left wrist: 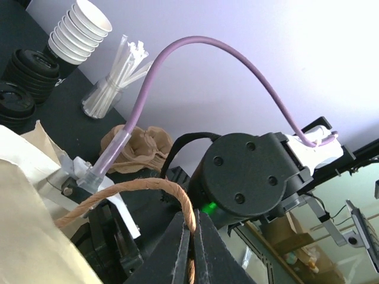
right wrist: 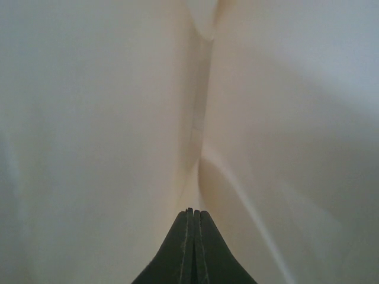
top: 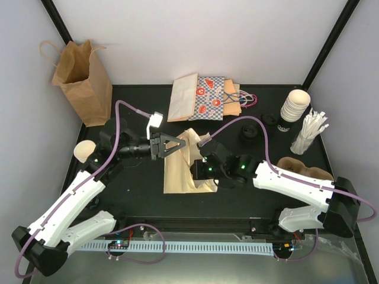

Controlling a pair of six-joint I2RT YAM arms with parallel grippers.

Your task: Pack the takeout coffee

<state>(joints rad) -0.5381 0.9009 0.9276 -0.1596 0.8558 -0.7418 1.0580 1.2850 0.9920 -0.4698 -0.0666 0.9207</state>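
black table (top: pixel 142 195), white walls (top: pixel 207 35); left claw (left wrist: pixel 190 222) pinches bag handle (left wrist: pixel 136 188), right claw (right wrist: pixel 190 212) closed.

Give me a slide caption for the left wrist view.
Left end effector shut on a twisted paper handle, stacked cups behind.
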